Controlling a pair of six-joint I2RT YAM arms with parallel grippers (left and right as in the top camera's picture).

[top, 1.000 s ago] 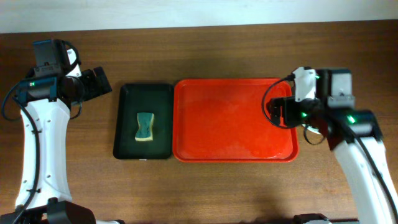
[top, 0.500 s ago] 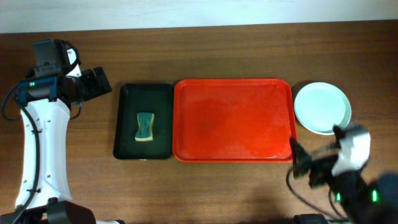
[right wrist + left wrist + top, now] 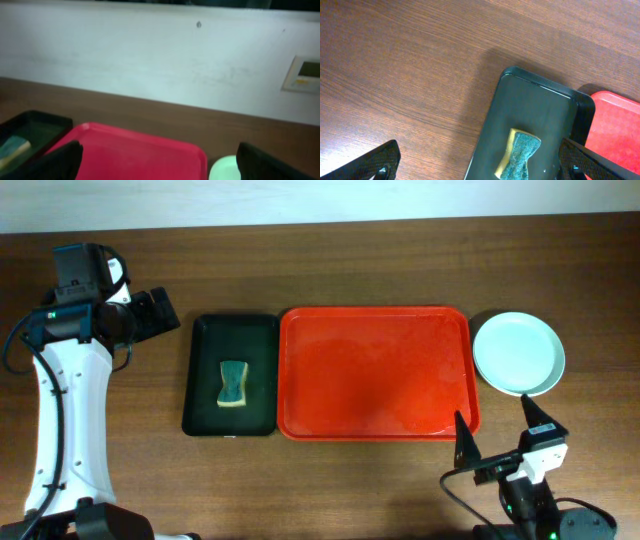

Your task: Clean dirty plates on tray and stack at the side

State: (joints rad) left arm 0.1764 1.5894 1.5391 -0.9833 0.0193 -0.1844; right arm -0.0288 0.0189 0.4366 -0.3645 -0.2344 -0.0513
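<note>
Right hand (image 3: 493, 411) near plate (image 3: 518, 353), not touching

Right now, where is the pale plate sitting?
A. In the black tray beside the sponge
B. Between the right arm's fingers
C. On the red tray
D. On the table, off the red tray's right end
D: the overhead view shows the plate lying on the wooden table, just past the right end of the red tray and not on it.
</note>
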